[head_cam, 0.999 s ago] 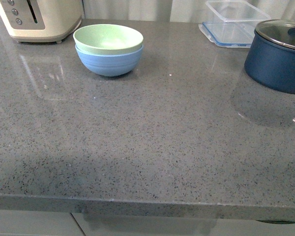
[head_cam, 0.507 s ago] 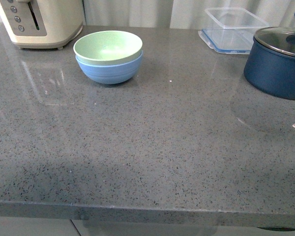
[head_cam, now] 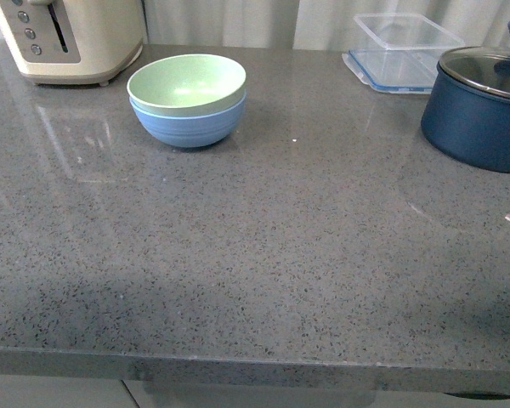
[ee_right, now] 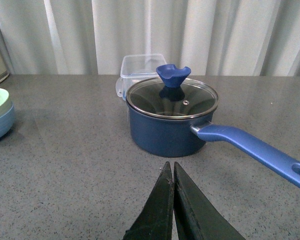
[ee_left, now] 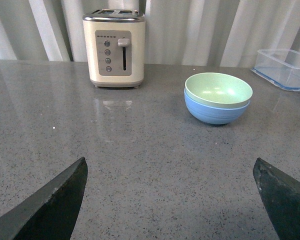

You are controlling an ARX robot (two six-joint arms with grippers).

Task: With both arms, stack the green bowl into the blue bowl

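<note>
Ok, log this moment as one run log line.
green bowl: nested in blue bowl | left gripper: open, empty | right gripper: shut, empty | stack: done

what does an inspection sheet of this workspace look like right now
surface: grey speckled countertop, glossy, no spills seen
job's things: green bowl nested in blue bowl, upright, near the toaster
clutter: cream toaster; navy saucepan with glass lid; clear plastic container behind it
grippers: left tool open, empty; right tool shut, empty; both away from the bowls
cables: nothing seen
surroundings: pale curtain behind the counter
</note>
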